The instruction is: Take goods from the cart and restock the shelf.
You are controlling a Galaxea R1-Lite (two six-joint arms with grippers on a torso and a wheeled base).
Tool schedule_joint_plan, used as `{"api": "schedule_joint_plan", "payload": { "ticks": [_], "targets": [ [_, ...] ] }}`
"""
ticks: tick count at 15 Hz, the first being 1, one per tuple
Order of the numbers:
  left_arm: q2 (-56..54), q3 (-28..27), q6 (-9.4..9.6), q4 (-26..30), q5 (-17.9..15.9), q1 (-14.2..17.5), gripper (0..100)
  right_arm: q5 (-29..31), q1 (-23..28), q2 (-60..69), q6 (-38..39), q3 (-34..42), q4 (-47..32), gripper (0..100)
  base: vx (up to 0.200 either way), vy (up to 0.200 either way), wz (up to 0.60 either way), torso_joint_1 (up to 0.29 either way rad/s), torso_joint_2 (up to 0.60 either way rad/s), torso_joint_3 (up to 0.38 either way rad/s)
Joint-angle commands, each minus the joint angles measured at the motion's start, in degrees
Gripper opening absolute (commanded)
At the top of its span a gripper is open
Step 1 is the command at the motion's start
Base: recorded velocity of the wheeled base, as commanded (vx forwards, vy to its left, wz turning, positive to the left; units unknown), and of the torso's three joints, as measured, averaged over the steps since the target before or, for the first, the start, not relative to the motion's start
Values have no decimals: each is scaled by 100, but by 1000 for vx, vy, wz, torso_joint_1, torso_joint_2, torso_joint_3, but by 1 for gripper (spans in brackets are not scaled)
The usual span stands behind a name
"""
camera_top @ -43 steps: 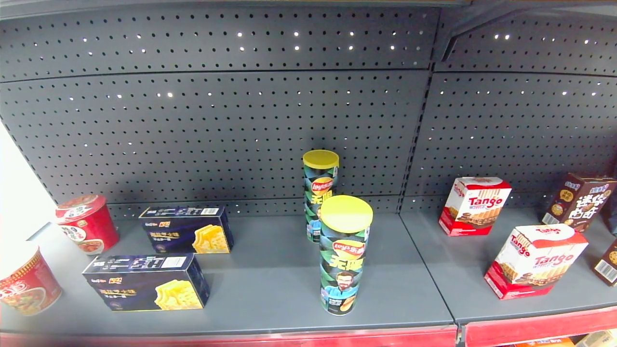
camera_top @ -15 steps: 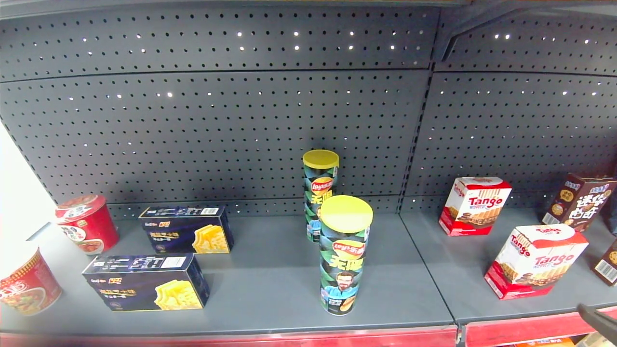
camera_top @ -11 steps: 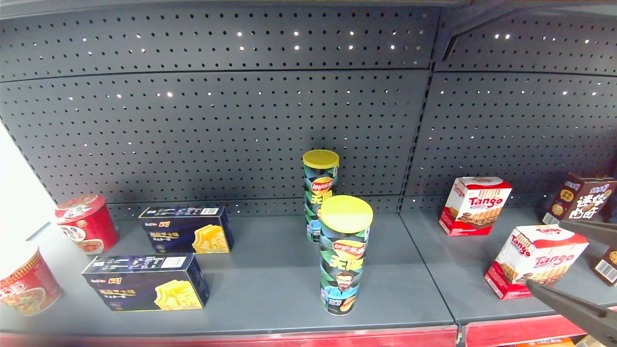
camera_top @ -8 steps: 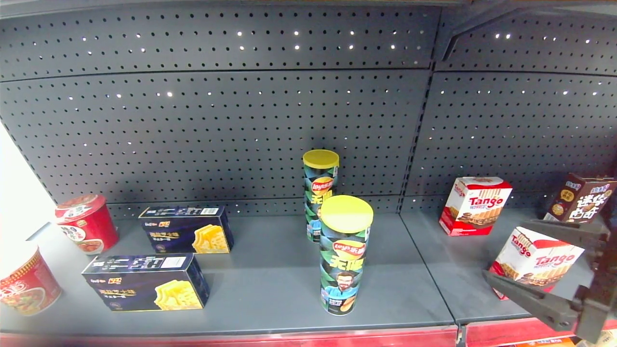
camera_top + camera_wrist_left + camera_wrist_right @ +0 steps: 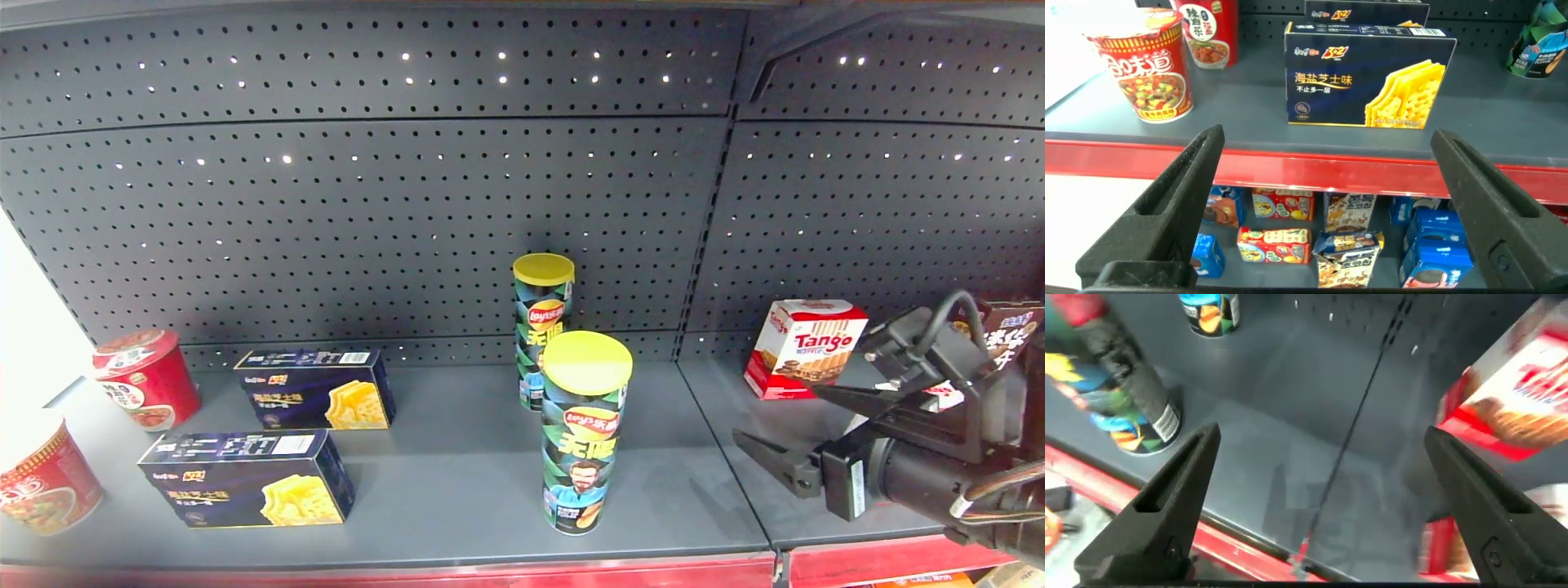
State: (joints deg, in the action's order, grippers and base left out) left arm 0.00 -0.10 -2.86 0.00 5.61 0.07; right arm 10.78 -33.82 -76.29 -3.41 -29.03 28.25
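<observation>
While the front chip can (image 5: 586,433) stands upright near the front edge of the grey shelf (image 5: 457,490), the right gripper (image 5: 771,412) is seen to the right of that can, just above the shelf, with its jaws spread apart and nothing held between them. A second chip can (image 5: 543,327) is placed just behind the can, a wafer box (image 5: 804,347) well to its right and farther back, and two dark cracker boxes (image 5: 249,478) and two red noodle cups (image 5: 147,377) to its left. The left gripper (image 5: 1327,139) is held before the shelf's front edge, well to the left of the can, its jaws likewise released and empty.
</observation>
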Motion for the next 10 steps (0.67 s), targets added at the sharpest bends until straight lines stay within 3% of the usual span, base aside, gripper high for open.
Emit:
{"api": "schedule_joint_plan", "payload": {
  "ticks": [1, 10],
  "targets": [
    [9, 1, -4, 0, 2, 1, 100, 30, -46, -571, 201, -24, 225, 100, 0, 0, 0, 0, 0, 0],
    [9, 1, -4, 0, 2, 1, 100, 30, -327, -1406, 561, -279, 673, 100, 0, 0, 0, 0, 0, 0]
  ]
}}
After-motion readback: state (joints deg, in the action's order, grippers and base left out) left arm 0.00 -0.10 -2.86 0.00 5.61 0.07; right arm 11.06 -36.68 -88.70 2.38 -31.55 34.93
